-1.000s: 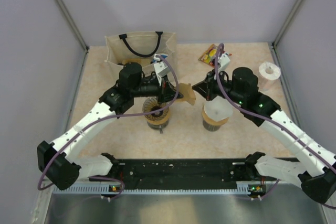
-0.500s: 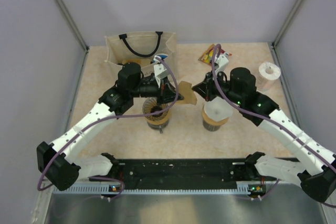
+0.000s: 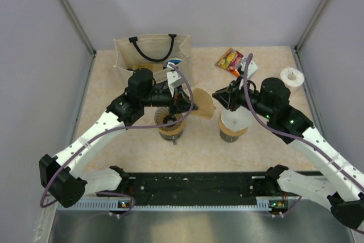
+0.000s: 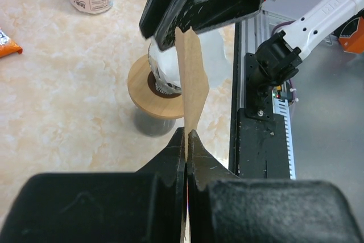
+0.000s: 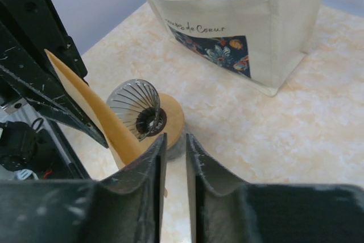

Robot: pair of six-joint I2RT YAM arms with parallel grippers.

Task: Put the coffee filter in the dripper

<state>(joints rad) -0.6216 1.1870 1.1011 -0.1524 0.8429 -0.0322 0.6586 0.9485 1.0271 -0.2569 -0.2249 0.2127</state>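
Observation:
My left gripper is shut on one edge of the brown paper coffee filter and holds it in the air between the two arms. In the left wrist view the filter stands edge-on out of the shut gripper. The dripper, a dark ribbed cone in a tan ring, stands just below and left of the filter. In the right wrist view the dripper lies beyond the filter. My right gripper is at the filter's right edge. Its fingers stand slightly apart with nothing between them.
A white translucent cone on a tan ring stands under my right arm. A cream tote bag stands at the back left and also shows in the right wrist view. A snack packet and a white roll lie at the back right.
My right arm has swung a little to the right and its gripper now sits at the filter's right edge. The filter looks wider and more spread. The left arm has hardly moved.

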